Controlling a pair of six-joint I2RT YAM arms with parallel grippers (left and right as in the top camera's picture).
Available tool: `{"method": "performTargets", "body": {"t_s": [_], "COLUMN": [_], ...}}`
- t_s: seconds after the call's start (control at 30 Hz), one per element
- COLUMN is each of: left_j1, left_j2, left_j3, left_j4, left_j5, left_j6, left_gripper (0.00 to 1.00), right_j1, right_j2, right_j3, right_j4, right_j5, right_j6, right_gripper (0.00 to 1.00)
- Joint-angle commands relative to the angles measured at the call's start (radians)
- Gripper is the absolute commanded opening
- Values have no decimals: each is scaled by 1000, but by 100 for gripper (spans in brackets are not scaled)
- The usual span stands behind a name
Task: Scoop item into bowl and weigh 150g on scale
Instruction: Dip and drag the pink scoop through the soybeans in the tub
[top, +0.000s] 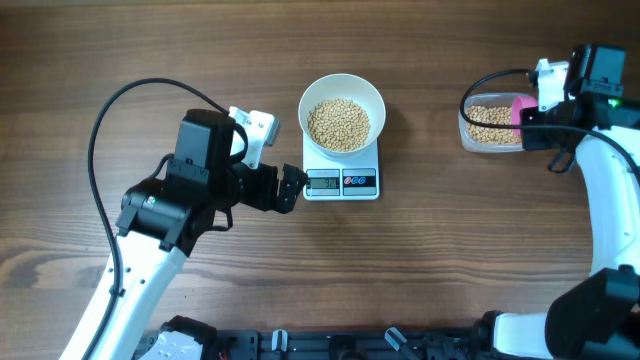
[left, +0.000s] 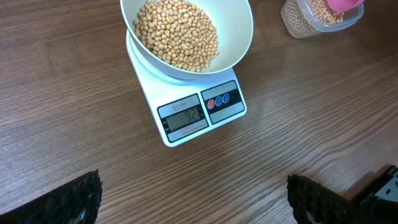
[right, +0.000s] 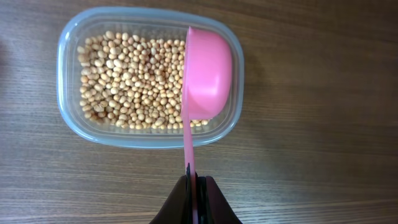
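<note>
The white bowl (top: 342, 97) (left: 239, 37) holds a heap of tan beans (top: 338, 123) (left: 177, 34) and stands on the white scale (top: 341, 182) (left: 202, 112), whose display is lit. My left gripper (top: 297, 187) (left: 193, 202) is open just left of the scale's front strip, with bare wood between its fingers. My right gripper (top: 530, 115) (right: 194, 186) is shut on the handle of a pink scoop (top: 522, 108) (right: 204, 78). The scoop is turned on its side over the clear tub (top: 468, 128) (right: 68, 59), which holds more beans (top: 492, 124) (right: 130, 81).
The tub (left: 298, 22) shows at the upper right of the left wrist view with the pink scoop (left: 345, 3) above it. A black cable (top: 130, 100) loops over the table behind the left arm. Dark equipment (top: 330, 345) lines the front edge.
</note>
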Motion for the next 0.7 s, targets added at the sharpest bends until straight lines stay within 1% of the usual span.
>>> {"method": "performTargets", "body": {"t_s": [0.0, 0.27, 0.47, 0.67], "left_j1": [6, 6, 6, 6], "left_j2": [-6, -6, -6, -6], "left_j3": [0, 0, 0, 0], "left_j4": [0, 0, 0, 0], "left_j5": [9, 9, 9, 9], "left_j6": [-5, -5, -5, -5], "left_gripper": [100, 100, 100, 100], "right_j1": [2, 5, 26, 58], "right_j2": [36, 79, 94, 110], "right_j3": [-2, -3, -3, -15], "right_j4": [1, -9, -18, -43], "right_j5": [21, 9, -88, -107], "right_j6": [-16, -16, -18, -21], "right_gripper": [4, 4, 4, 5]}}
